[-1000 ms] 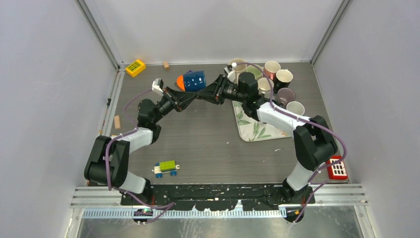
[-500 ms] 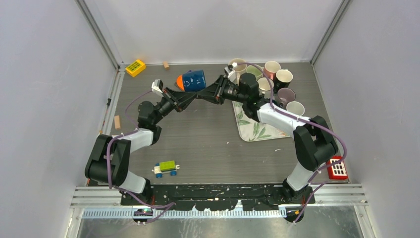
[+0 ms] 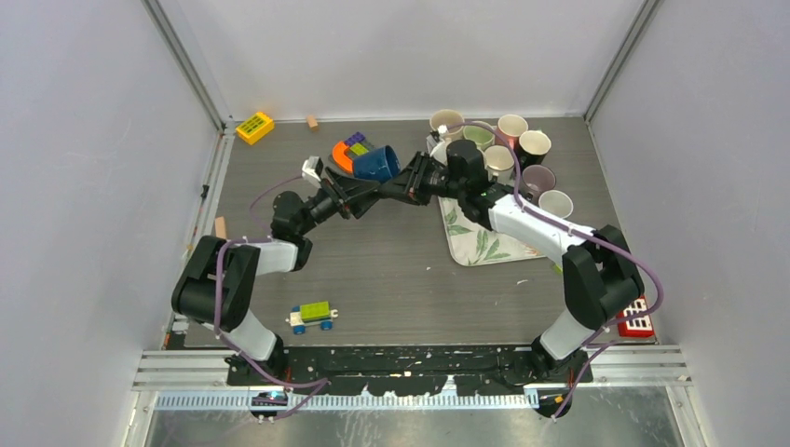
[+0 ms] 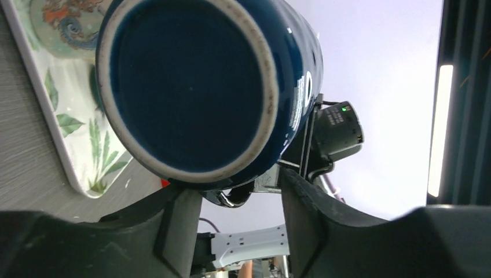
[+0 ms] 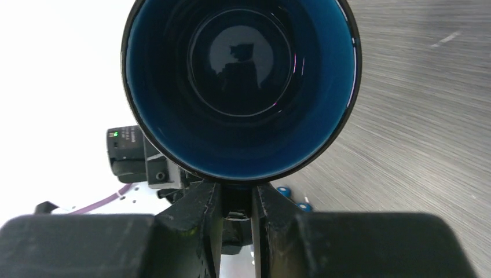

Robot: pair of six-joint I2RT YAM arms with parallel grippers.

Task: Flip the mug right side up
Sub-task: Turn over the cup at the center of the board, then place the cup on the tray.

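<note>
You see the blue mug (image 3: 377, 165) tipped sideways between both arms at rear center, orange-purple toy (image 3: 346, 149) just behind, cups (image 3: 511, 127) and leaf mat (image 3: 475, 244) to its right, with right gripper (image 5: 236, 196) pinched tight under its rim and left gripper (image 4: 234, 194) spread wide below its base.

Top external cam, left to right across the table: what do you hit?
wooden block → yellow toy → blue mug → leaf-print mat → red toy
</note>
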